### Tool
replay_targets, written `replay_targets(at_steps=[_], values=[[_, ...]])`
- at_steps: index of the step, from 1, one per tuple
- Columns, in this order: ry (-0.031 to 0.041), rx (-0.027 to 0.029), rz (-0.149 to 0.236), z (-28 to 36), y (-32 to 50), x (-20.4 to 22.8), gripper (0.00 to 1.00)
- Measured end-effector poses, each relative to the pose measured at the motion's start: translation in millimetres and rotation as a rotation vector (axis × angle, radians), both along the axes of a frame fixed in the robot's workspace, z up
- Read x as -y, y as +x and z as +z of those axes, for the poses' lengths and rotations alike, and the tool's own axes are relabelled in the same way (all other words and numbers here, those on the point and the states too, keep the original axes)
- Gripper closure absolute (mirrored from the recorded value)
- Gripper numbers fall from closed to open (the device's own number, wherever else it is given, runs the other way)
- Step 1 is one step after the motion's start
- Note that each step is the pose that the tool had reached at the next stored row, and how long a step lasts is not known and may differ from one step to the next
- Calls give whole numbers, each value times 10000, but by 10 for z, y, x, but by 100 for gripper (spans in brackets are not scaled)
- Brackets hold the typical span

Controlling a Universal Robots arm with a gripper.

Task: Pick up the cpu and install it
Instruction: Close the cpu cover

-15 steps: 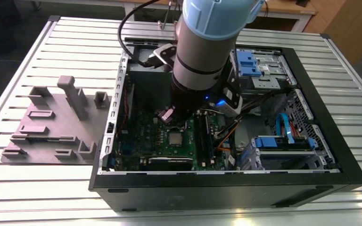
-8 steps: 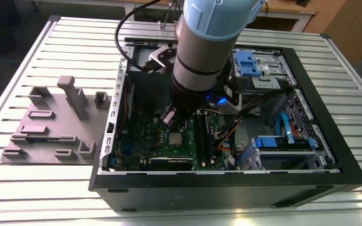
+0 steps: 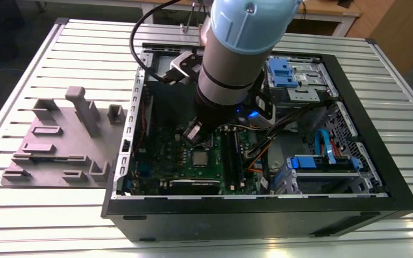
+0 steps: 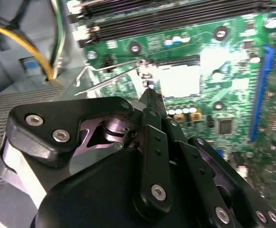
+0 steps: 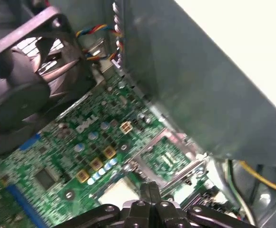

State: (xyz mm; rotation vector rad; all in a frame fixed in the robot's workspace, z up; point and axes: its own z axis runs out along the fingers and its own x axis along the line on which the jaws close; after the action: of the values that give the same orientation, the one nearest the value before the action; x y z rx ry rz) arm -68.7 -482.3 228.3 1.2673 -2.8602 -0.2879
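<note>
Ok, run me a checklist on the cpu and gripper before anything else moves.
1. Cpu lying flat on the board: ok.
2. Cpu seated square in its socket: cannot tell.
3. Gripper free of the cpu: ok, fingers together with nothing between them.
4. Frame shut over the cpu: not ok, it stands upright.
5. Lever latched down: not ok, it looks lifted off the board.
6. Yellow cable apart from the gripper: ok.

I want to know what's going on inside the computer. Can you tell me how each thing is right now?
computer case: side open, lying flat on the table.
cpu: flat in its socket on the motherboard.
socket frame: flipped up, open.
gripper: fingers shut, empty, just above the cpu.
</note>
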Motion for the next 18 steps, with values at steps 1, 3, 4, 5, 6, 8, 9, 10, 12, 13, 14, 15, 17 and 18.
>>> replay_targets(at_steps=[1, 3, 4, 5, 6, 8, 9, 10, 12, 13, 14, 15, 17, 18], values=[[77, 10, 0, -1, 1, 0, 89], [97, 15, 0, -11, 13, -1, 89], [93, 13, 0, -16, 22, -1, 89], [93, 13, 0, -23, 35, -4, 89], [94, 14, 0, -31, 52, -9, 89], [95, 15, 1, -48, 94, -21, 89], [95, 14, 0, -56, 114, -27, 89], [95, 13, 1, -62, 129, -33, 89], [94, 14, 0, -73, 164, -49, 89], [94, 14, 0, -76, 177, -57, 89], [94, 14, 0, -79, 190, -65, 89], [94, 14, 0, -81, 204, -71, 89], [95, 14, -2, -84, 227, -80, 89], [95, 15, -10, -86, 236, -81, 89]])
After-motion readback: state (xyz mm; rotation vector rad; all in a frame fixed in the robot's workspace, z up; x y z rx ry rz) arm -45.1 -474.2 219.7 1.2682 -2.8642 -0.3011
